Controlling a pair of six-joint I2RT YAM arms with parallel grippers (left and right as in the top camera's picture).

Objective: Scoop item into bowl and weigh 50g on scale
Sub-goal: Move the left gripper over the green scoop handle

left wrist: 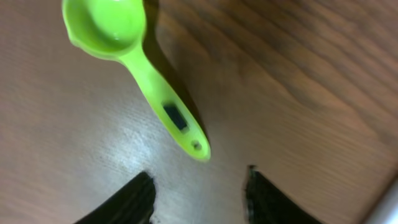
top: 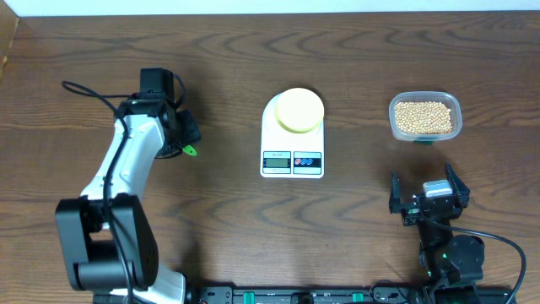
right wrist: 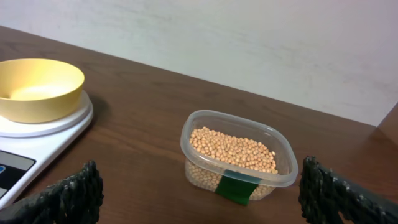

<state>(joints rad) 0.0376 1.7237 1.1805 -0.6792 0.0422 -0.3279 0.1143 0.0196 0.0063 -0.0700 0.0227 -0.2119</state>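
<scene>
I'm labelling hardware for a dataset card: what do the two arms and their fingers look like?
The left arm has a white curved link between black joints and a black base, with a looping black cable coming off it. The right arm is all black and trails a black lead. Its fingers are black and knobbly.

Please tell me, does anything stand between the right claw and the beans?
Nothing visible does. The beans lie in an open container straight ahead of the open right claw; only bare table lies between.
</scene>
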